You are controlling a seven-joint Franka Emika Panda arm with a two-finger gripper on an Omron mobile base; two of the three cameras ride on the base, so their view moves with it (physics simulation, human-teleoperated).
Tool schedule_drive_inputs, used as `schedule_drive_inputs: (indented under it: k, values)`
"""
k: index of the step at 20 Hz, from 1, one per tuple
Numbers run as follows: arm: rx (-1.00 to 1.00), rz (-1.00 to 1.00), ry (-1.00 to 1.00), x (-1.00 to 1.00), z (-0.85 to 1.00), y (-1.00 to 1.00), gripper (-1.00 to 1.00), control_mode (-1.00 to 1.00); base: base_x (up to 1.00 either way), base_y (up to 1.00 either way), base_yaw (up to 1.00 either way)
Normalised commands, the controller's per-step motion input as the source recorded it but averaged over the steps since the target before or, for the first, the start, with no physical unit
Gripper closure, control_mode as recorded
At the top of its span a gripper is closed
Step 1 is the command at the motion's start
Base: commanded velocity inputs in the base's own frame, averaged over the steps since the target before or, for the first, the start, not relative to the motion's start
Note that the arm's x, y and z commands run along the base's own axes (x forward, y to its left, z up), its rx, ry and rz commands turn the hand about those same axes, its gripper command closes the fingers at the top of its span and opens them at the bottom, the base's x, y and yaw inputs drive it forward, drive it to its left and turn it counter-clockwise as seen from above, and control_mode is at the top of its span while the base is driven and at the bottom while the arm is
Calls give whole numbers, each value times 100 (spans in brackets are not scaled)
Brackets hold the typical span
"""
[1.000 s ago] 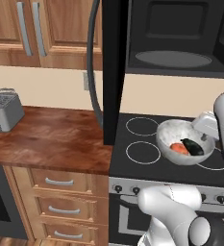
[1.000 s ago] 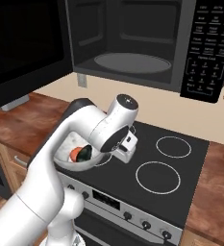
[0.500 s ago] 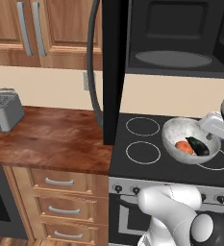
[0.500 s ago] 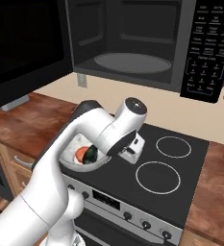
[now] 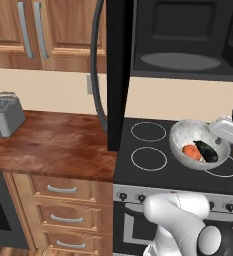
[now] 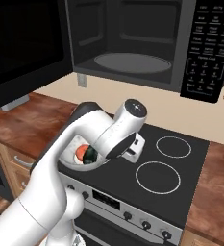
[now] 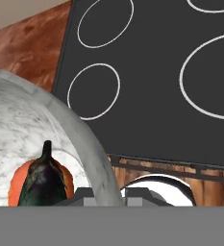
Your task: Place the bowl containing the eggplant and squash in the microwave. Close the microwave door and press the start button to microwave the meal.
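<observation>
The gripper (image 7: pixel 106 194) pinches the rim of the bowl (image 5: pixel 198 144), holding it tilted in the air just above the black stovetop (image 5: pixel 153 165), with the orange squash (image 5: pixel 191 151) and the blackish eggplant (image 5: pixel 207 151) lying together inside. Beyond and above the stovetop the microwave (image 6: pixel 132 43) stands with its dark inside and grey turntable (image 6: pixel 132 62) exposed. The microwave door (image 5: pixel 119 70) hangs swung out above the stovetop's left edge, and a toaster (image 5: pixel 5 116) sits on the wooden counter (image 5: pixel 53 145) well left of the stovetop
</observation>
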Motion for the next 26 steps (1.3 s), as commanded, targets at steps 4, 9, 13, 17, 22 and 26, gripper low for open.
schedule_drive_inputs:
  k: [4,9,13,17,22,26]
  values:
    - [0,0,0,0,24,0,100,-100,0,0,0]
    - [0,0,0,0,50,-10,100,-100,0,0,0]
    - [0,-8,-6,0,40,-3,100,-100,0,0,0]
    - [2,-16,-33,0,32,-2,100,-100,0,0,0]
    - [4,-22,-32,0,45,1,100,-100,0,0,0]
    - [0,-26,-15,0,65,0,100,-100,0,0,0]
